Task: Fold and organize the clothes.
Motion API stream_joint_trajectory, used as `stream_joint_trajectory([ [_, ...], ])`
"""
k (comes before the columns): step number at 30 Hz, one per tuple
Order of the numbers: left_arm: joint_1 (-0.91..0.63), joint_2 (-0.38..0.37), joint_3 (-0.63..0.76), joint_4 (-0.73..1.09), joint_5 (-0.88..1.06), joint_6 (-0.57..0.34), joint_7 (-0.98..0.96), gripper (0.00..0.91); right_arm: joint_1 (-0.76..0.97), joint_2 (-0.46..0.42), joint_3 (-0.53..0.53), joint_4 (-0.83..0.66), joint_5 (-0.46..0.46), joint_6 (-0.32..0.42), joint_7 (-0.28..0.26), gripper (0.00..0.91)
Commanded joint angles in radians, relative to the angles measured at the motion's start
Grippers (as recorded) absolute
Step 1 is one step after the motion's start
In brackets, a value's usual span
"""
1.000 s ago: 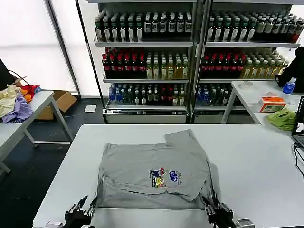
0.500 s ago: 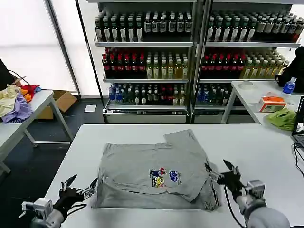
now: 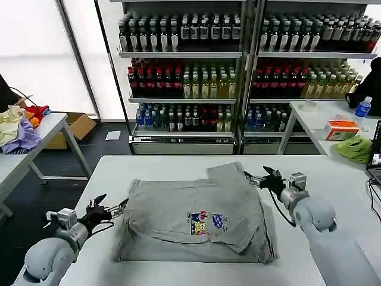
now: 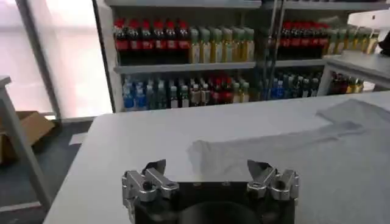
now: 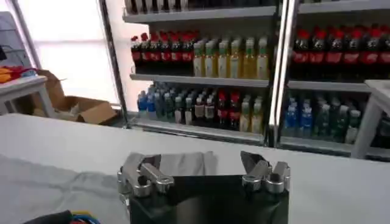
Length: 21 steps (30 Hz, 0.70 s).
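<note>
Folded grey shirt [image 3: 193, 217] on table [image 3: 333, 208]; left gripper [image 3: 107, 210] and right gripper [image 3: 261, 177] seemingly spread, empty.

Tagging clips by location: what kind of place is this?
Probably a mock shop or lab: drinks shelves line the back, and a grey shirt lies on a white table.

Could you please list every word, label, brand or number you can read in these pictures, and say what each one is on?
No text can be read.
Chest print on the grey shirt: multicoloured figures, any lettering too small to read.
Bottle labels on the shelves: too small and blurred to read.
Orange box on the side table: markings not legible.
The left gripper and right gripper carry no readable marks.
</note>
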Motion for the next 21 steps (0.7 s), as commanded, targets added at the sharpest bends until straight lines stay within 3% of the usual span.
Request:
stream_joint_trajectory([
  [1,-0.317,0.031,0.213,0.29,-0.045,-0.005,0.007,0.907,0.308,0.134,-0.132,-0.38,-0.102,-0.06,-0.035,0.907],
  [21,-0.435,-0.047,0.333,0.426,-0.032,-0.003,-0.005,0.887,0.275,0.192,-0.14,-0.456,-0.124,-0.06,0.038,0.907],
])
